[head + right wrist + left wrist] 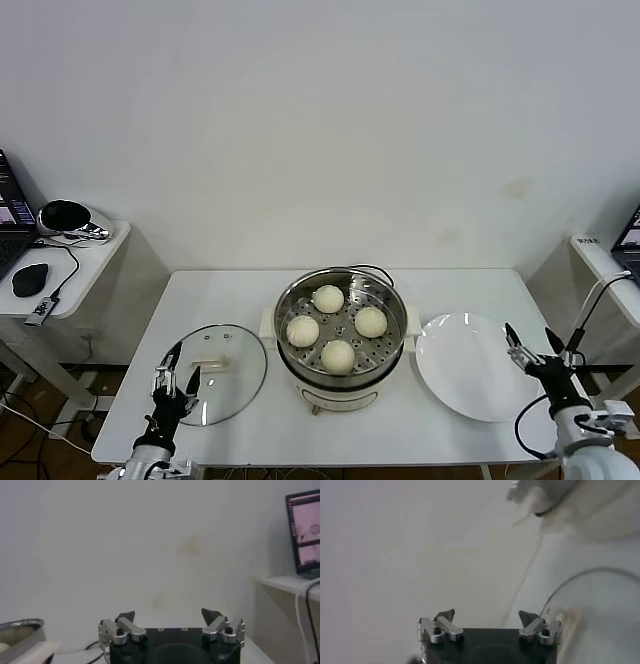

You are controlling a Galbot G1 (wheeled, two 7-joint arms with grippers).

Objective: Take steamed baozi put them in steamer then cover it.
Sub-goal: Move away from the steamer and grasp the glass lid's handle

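The steamer [341, 295] stands at the middle of the white table, uncovered. Several cream-white baozi lie on its perforated tray, one at the front [338, 355]. The glass cover [216, 372] with its cream bar handle lies flat on the table left of the steamer. My left gripper [176, 379] is open and empty at the cover's front left edge; the cover's rim shows in the left wrist view [600, 587]. My right gripper [528, 350] is open and empty just right of the white plate. The steamer's rim shows in the right wrist view [20, 627].
An empty white plate [468, 366] lies right of the steamer. A side table [75, 265] at the left holds a laptop, a mouse and a headset. Another side table [600, 255] with a laptop stands at the right. A black cable runs behind the steamer.
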